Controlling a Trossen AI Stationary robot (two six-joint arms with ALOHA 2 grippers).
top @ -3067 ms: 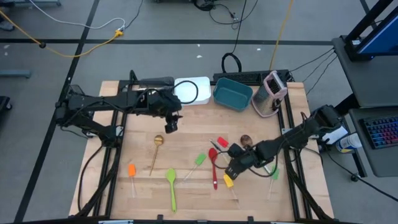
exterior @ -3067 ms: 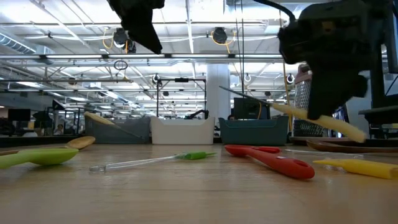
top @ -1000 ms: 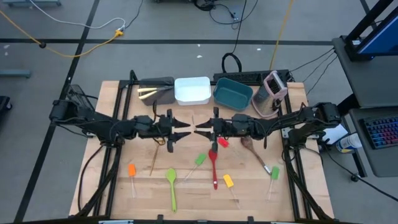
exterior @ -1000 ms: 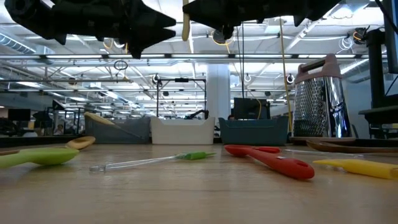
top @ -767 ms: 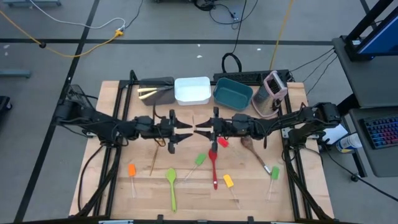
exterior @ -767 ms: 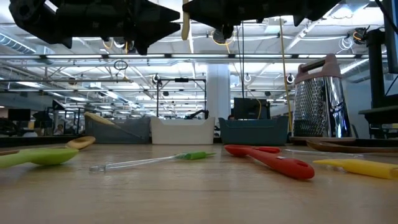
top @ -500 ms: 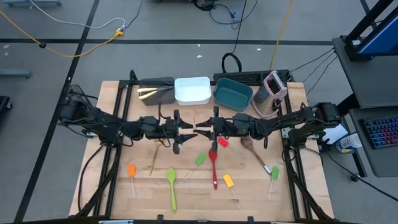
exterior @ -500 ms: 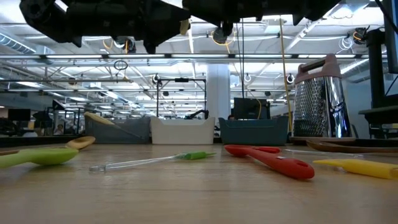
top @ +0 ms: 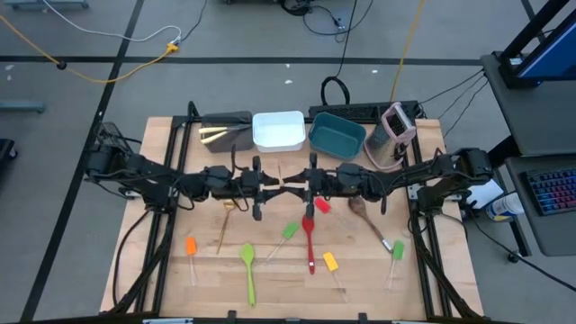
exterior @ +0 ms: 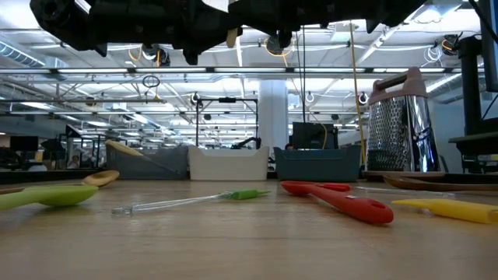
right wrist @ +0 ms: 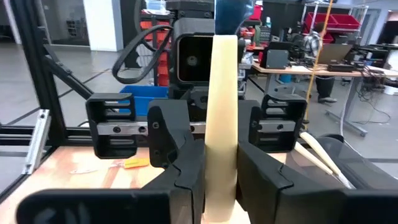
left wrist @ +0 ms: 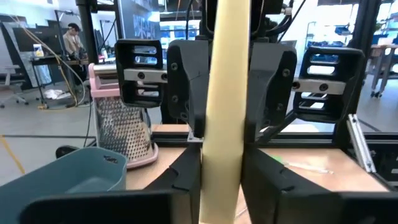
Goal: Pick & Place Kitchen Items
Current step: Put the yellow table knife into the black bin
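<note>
Above the middle of the pale wooden table (top: pixel 162 270), the two dark arms are meeting tip to tip, held level over the boards. Between them is hanging a slim cream-handled knife (top: pixel 281 183), a smooth, flat-sided strip of matte plastic standing upright in both wrist views (left wrist: pixel 224 112). The right gripper (top: pixel 301 187) is pinching that handle between its blocky black fingers (right wrist: pixel 180 168). The left gripper (top: pixel 263 187) is facing it from the other side, its fingers (left wrist: pixel 186 180) sitting on either side of the same strip; they appear to be touching it, though whether they are pressing firmly is hard to tell from here.

Below, the other utensils are lying scattered on the wood grain. A glossy red spoon (top: pixel 309 241) is lying with its bowl toward the grippers, and a green-headed spatula (top: pixel 286 234) with a clear handle is resting just beside it. A long lime green spoon (top: pixel 248 270) and an orange-headed spatula (top: pixel 191 247) are lying nearer the front edge, and a yellow-headed spatula (top: pixel 330 263) is lying near the red spoon. A thin gold spoon (top: pixel 223 229) is sitting below the left gripper, and a wooden spoon (top: pixel 362 214) is slanting under the right arm.

At the back are standing a dark grey tub (top: pixel 225 131) holding two more cream knives, a white tub (top: pixel 278 131), a teal tub (top: pixel 337 135) and a perforated metal grater (exterior: pixel 397 128) with pink trim.
</note>
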